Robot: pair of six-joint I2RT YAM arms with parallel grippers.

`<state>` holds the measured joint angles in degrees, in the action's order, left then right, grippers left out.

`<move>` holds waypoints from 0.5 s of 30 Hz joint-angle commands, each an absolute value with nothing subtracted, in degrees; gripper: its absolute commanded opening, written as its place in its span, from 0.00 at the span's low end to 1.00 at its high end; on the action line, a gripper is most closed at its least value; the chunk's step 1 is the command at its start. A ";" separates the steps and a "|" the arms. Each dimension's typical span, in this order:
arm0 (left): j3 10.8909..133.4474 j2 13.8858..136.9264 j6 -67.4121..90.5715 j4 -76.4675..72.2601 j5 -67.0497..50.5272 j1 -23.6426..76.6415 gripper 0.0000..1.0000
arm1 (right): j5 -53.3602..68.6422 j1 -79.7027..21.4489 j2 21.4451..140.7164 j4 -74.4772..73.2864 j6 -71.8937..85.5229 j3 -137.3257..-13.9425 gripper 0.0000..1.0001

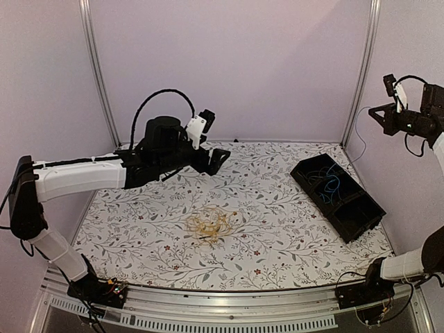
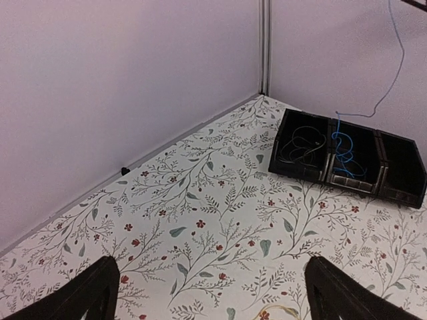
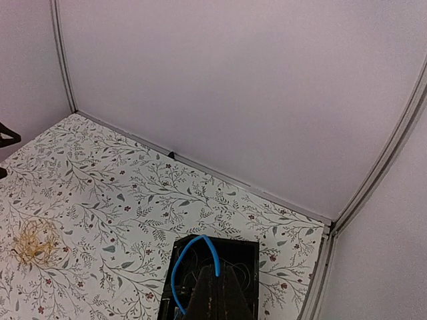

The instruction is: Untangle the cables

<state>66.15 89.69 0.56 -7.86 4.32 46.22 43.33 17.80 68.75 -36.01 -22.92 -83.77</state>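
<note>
Plain pale lilac walls (image 1: 229,62), joined by thin metal corner posts (image 1: 98,69), enclose a table (image 1: 208,300) covered with a white floral cloth (image 2: 200,200), under soft even light.

Floral-print bench (image 1: 277,253) laid out below, black three-compartment bin (image 1: 355,223) angled near its right edge, pale lilac walls (image 1: 263,69) behind, metal corner posts (image 1: 99,76) rising, small black speck (image 3: 171,155) at the wall's foot

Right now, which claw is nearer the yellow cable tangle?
Left. The left claw hovers above and behind the yellow tangle; the right claw is high by the right wall, holding a blue cable.
</note>
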 commanded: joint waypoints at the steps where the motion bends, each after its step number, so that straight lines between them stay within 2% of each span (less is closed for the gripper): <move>1: 66.75 89.83 1.32 -8.59 8.12 47.48 1.00 | 40.20 18.03 67.88 -36.67 -25.55 -78.00 0.00; 7: 67.19 90.96 0.09 -7.82 10.33 50.80 1.00 | 37.83 18.02 67.73 -35.96 -27.30 -73.00 0.00; 15: 67.19 89.83 -1.25 -7.64 12.86 52.15 1.00 | 39.46 18.02 65.66 -42.68 -28.12 -79.69 0.00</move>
<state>66.15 90.48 -0.47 -7.57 10.72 51.55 38.89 17.80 68.01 -38.87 -27.05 -74.78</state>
